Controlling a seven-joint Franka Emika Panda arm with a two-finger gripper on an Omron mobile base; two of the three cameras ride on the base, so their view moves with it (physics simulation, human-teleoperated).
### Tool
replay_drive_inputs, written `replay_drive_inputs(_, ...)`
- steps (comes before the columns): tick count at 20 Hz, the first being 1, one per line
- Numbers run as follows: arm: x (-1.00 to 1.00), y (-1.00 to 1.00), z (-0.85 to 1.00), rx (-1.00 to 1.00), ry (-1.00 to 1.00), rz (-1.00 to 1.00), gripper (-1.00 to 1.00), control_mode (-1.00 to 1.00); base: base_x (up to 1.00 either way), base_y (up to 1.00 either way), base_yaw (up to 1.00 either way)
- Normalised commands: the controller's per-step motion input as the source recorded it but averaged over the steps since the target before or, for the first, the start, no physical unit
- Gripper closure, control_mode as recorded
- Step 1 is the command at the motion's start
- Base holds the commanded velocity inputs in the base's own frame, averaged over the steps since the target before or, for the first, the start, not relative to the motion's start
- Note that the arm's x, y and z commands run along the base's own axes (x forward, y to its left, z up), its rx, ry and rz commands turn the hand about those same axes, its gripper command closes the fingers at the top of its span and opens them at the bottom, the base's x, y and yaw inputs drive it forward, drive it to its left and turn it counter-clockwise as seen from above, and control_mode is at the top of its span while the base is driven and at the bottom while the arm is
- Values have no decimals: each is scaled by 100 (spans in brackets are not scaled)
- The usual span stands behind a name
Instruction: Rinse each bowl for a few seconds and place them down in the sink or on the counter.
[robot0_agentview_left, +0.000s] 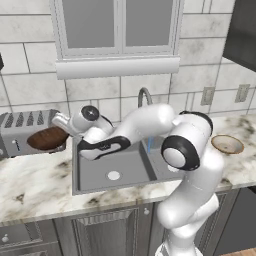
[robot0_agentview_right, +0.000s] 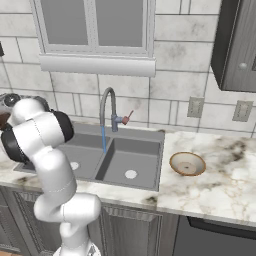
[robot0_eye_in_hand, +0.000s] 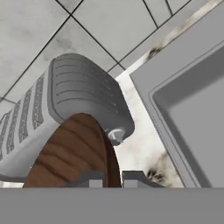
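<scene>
My tool (robot0_eye_in_hand: 113, 179) is pinched on the rim of the dark wood bowl (robot0_eye_in_hand: 70, 153), held beside the toaster (robot0_eye_in_hand: 74, 96) left of the sink (robot0_agentview_left: 115, 170) — a thin edge grip, so swinging toward the tap (robot0_agentview_right: 107, 107) could slip it.

The white-beige marble-look counter (robot0_agentview_right: 220, 187) with brown-grey veins runs along the tiled wall over grey panelled cabinets, with a grey matte double-basin sink (robot0_agentview_right: 150, 135) set into its middle. Toward its right end, close beside the sink rim, sits a small pale tan round bowl (robot0_agentview_right: 187, 163). At its left end a ribbed grey toaster (robot0_agentview_left: 20, 127) stands near the back edge.
</scene>
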Motion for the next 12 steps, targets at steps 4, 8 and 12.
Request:
replay_drive_inputs(4, -10, -14, 26, 0, -1, -16, 100, -100, 0, 0, 0)
replay_drive_inputs(8, -11, -13, 28, 0, -1, -17, 100, -100, 0, 0, 0)
replay_drive_inputs(12, -11, -13, 28, 0, 0, -17, 100, -100, 0, 0, 0)
